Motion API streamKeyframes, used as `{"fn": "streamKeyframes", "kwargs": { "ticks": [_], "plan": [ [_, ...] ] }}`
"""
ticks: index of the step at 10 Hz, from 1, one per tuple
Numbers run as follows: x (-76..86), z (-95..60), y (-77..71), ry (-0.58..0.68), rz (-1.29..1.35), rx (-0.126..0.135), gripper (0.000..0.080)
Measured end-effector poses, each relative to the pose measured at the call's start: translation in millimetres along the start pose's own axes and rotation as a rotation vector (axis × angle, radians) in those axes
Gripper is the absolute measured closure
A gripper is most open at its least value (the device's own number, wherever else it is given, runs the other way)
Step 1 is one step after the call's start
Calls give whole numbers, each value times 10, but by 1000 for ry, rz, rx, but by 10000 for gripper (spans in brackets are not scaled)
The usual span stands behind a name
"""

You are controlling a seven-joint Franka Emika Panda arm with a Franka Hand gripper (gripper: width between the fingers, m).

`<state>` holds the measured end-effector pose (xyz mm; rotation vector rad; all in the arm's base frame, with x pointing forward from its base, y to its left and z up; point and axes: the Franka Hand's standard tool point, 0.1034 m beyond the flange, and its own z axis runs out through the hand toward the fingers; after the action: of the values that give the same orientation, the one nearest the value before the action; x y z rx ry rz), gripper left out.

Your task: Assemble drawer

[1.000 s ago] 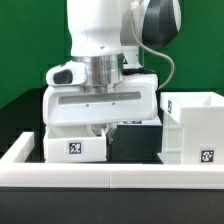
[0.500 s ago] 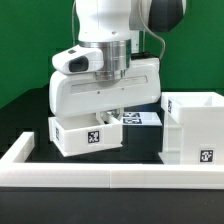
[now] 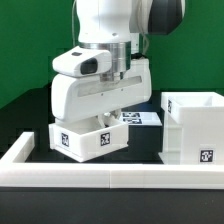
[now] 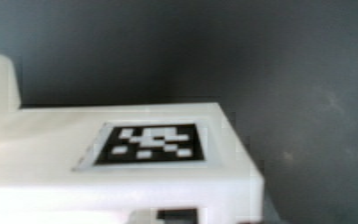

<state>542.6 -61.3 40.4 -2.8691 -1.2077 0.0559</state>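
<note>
My gripper (image 3: 104, 119) is shut on a small white open-top drawer box (image 3: 90, 139) with black-and-white tags on its front. It holds the box level, turned corner-on, just off the black table, at the exterior view's left. The tall white casing (image 3: 193, 128), open at the top and tagged low on its front, stands at the exterior view's right, apart from the box. The wrist view shows a white tagged face of the box (image 4: 153, 143) close up against the dark table; my fingertips are not clear there.
A low white border wall (image 3: 110, 176) runs along the front of the table. A white tagged piece (image 3: 138, 117) lies behind my hand, mostly hidden. A green backdrop stands behind.
My hand has turned and shifted toward the exterior view's right. The small box has come up from lying flat and is now level in my grip, turned corner-on.
</note>
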Motion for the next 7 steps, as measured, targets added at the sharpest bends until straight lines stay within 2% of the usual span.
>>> {"fn": "streamKeyframes", "kwargs": {
  "ticks": [1, 2, 7],
  "plan": [
    [11, 1, -6, -5, -78, -7, 758],
    [49, 12, -38, -9, -204, -26, 758],
    [-7, 33, -18, -26, -515, -34, 758]
  ]
}}
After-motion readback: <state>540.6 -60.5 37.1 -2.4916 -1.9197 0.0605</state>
